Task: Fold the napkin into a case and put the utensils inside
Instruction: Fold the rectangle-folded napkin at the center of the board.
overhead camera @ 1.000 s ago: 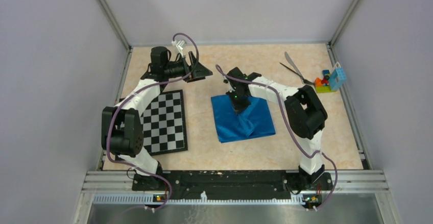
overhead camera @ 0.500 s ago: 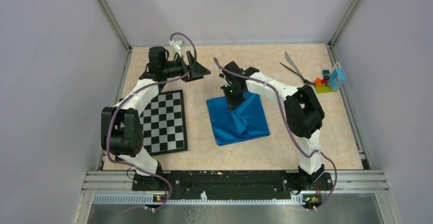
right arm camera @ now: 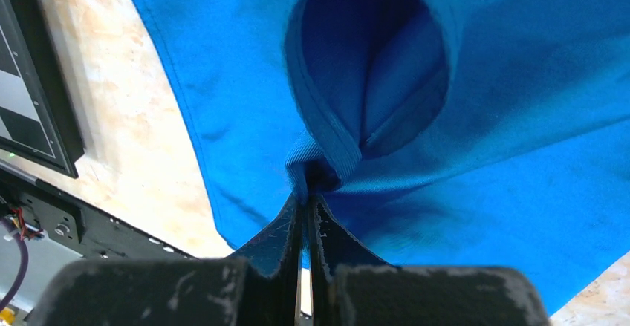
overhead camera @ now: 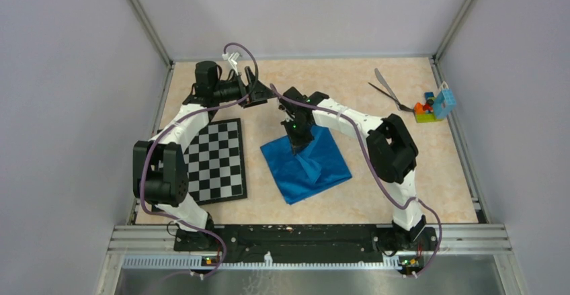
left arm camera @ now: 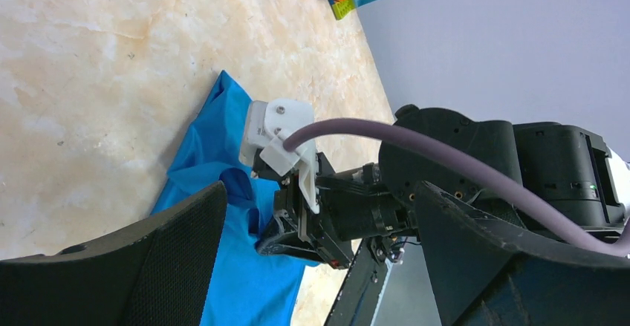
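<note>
Right wrist shows the right tool (right arm camera: 306, 206) clamped on a bunched hem of the napkin (right arm camera: 520, 177), lying mid-way across the surface (overhead camera: 417, 167); that thin pinch could slip, spoiling the fold. The left tool (overhead camera: 259, 95) hangs wide open.

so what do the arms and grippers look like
White links and bulky black joint housings on the left arm and right arm, a purple-grey cable looping along each. Rough-textured black wedge-shaped fingers on the left gripper and right gripper. A small green light glows at the right wrist.
</note>
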Robot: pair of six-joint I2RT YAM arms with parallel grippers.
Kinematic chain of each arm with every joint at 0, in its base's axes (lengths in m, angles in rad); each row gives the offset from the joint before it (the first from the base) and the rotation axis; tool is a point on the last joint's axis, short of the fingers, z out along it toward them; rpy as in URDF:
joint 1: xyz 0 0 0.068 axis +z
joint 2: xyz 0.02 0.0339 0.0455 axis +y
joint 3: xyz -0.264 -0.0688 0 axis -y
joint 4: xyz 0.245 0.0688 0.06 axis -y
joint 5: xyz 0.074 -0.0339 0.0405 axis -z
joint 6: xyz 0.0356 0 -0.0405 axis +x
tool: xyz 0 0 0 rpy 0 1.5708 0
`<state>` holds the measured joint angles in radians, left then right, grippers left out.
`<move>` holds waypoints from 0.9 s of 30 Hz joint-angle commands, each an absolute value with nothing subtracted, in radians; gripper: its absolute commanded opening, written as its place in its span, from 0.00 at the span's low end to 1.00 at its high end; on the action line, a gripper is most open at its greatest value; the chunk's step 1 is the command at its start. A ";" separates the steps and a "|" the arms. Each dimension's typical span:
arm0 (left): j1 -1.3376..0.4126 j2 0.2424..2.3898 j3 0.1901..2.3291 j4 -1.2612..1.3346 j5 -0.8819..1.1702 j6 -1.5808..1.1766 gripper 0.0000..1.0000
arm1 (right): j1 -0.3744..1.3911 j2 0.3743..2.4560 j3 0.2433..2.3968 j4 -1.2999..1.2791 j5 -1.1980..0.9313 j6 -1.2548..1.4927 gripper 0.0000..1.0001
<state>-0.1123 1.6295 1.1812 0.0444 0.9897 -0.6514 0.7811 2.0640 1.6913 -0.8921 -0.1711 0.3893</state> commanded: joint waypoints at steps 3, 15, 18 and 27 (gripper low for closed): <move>-0.106 1.590 1.177 0.077 1.000 -0.647 0.99 | 0.799 1.997 1.705 -0.936 -0.131 0.422 0.00; -0.153 1.444 0.775 0.055 0.746 -0.774 0.65 | 0.774 1.930 1.555 -0.796 -0.232 0.428 0.00; -0.210 1.429 0.743 0.024 0.688 -0.737 0.42 | 0.770 1.921 1.537 -0.778 -0.256 0.431 0.00; -0.276 1.463 0.612 0.100 0.551 -0.737 0.12 | 0.772 1.876 1.459 -0.713 -0.292 0.447 0.00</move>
<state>-0.2741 1.4418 0.6518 0.0181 0.6220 -0.7490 0.7753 1.9495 1.4780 -0.7670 -0.2611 0.4263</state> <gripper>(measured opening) 0.163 0.010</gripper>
